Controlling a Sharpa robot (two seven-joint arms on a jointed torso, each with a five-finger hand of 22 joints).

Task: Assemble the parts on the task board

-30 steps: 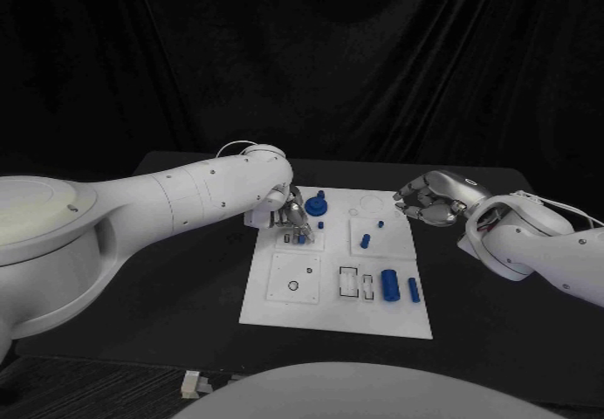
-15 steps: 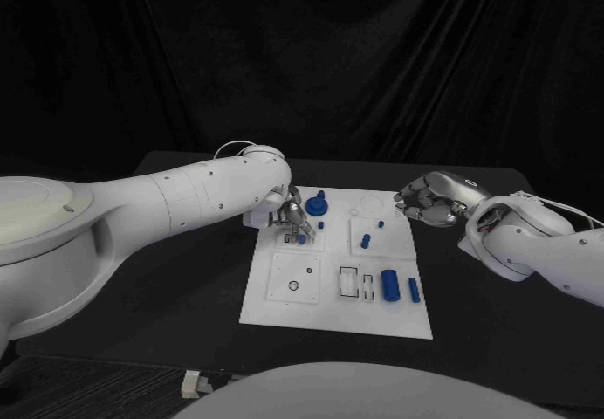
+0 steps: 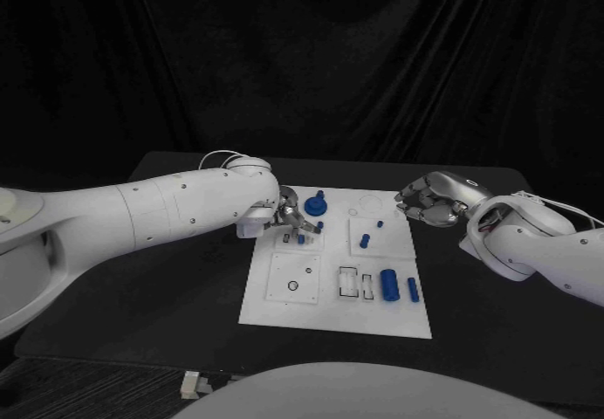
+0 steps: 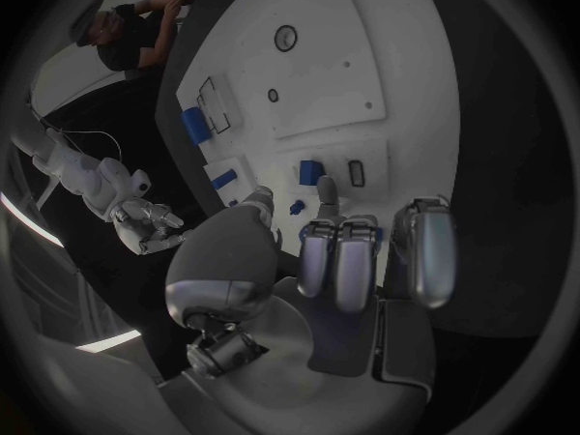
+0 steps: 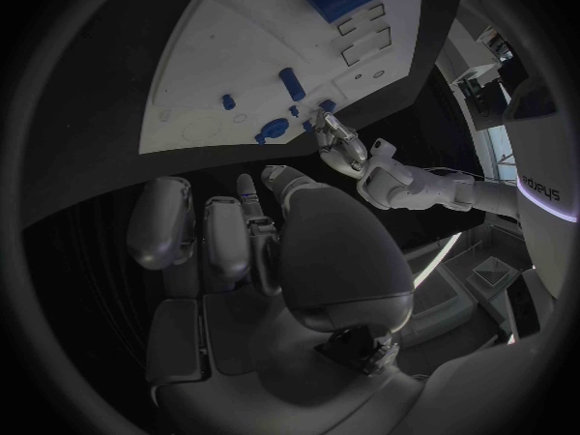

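The white task board (image 3: 321,305) lies mid-table, with blue parts on it. My left hand (image 3: 291,217) hovers over its far left tile, fingers apart, tips just above a small blue block (image 3: 302,236) beside a slot. The left wrist view shows that block (image 4: 310,171) and a tiny blue peg (image 4: 296,207) just past my left hand (image 4: 338,251); nothing sits in the palm. A blue round knob (image 3: 318,206) stands just beyond. My right hand (image 3: 430,199) hangs off the board's far right corner, fingers curled in on nothing, as its right wrist view (image 5: 254,242) shows.
More blue parts sit on the board: a peg (image 3: 365,240), a small stud (image 3: 379,223), a thick cylinder (image 3: 390,285) and a thin bar (image 3: 413,291). Empty slots (image 3: 351,282) lie left of the cylinder. The black table (image 3: 188,279) surrounds the board.
My left arm has swung outward, and its hand has lifted a little above the far left tile. The right hand has stayed put.
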